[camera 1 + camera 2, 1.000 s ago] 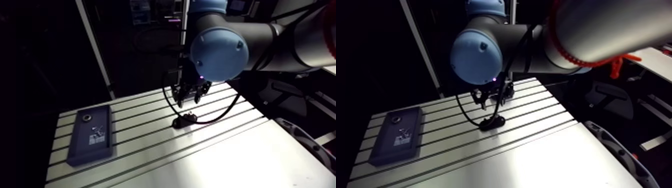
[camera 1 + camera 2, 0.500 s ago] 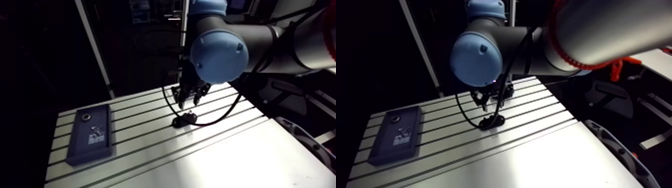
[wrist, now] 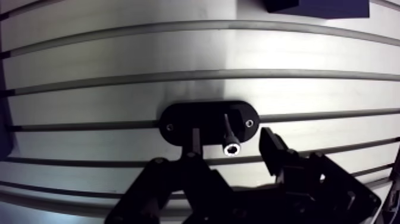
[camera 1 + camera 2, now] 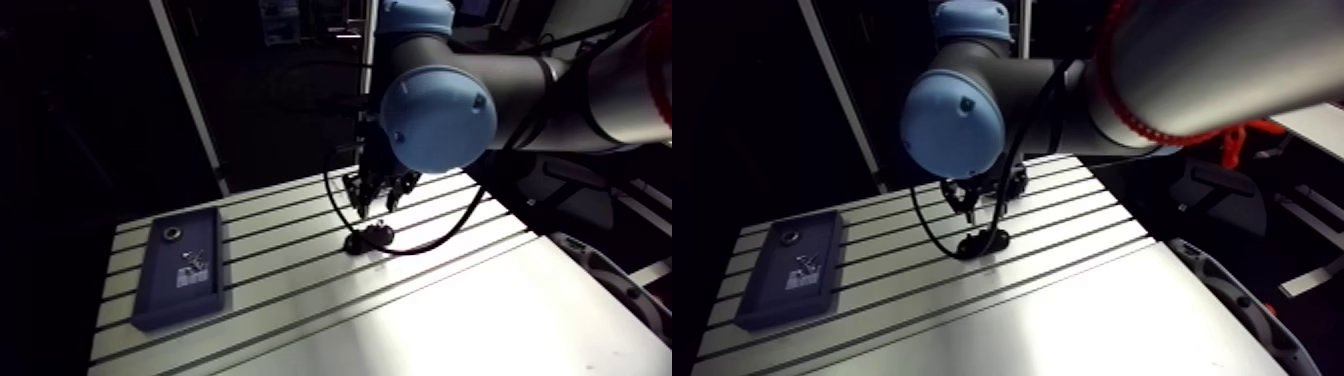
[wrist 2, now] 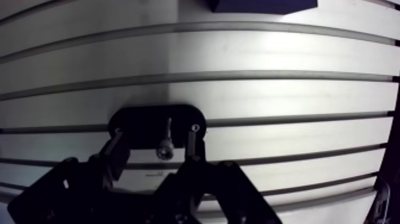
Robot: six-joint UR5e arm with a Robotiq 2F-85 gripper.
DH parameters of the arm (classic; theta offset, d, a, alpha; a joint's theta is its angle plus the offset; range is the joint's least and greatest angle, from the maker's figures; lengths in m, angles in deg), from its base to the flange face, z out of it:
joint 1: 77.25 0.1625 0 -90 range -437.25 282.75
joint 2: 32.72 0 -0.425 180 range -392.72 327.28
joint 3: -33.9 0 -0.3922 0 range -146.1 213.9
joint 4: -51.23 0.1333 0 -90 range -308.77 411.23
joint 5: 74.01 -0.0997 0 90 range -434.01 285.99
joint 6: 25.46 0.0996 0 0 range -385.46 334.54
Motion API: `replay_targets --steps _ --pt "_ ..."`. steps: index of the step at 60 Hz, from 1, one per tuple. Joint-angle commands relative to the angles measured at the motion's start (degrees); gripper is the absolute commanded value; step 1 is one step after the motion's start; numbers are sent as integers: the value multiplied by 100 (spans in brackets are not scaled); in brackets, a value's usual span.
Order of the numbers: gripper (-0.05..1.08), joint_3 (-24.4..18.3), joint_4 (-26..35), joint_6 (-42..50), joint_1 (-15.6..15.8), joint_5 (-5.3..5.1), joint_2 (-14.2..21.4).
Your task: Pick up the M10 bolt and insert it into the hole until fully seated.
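In the arm view the pincer is a dark shape under the blue-capped joint, and the bolt cannot be picked out on the black oval holder (image 4: 368, 239) below it. In the wrist view the dark blue block (image 3: 315, 6) is cut off beyond the holder, so its hole is out of sight there. The hole (image 4: 173, 234) shows only in the arm view, well apart from the holder on the slotted surface (image 4: 450, 300).

The M10 bolt (image 5: 165, 145) stands in the holder with its socket head up. Its lower end is lost against the black. The pincer (image 3: 231, 138) is spread, one finger on each side of the bolt, touching neither.

Compared with the earlier arm views, holder and block lie where they did. The pincer hangs in much the same place over the holder.
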Motion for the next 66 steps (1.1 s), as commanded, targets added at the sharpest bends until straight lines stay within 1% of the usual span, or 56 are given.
replay_targets --steps 1,23,29,66 --pt "41 18 -62 -2 -6 -3 -12" --pt "41 27 -70 -96 -40 -12 -29" --pt "41 43 -70 -108 -34 4 -29" --pt "41 55 -53 -117 -32 5 -108"
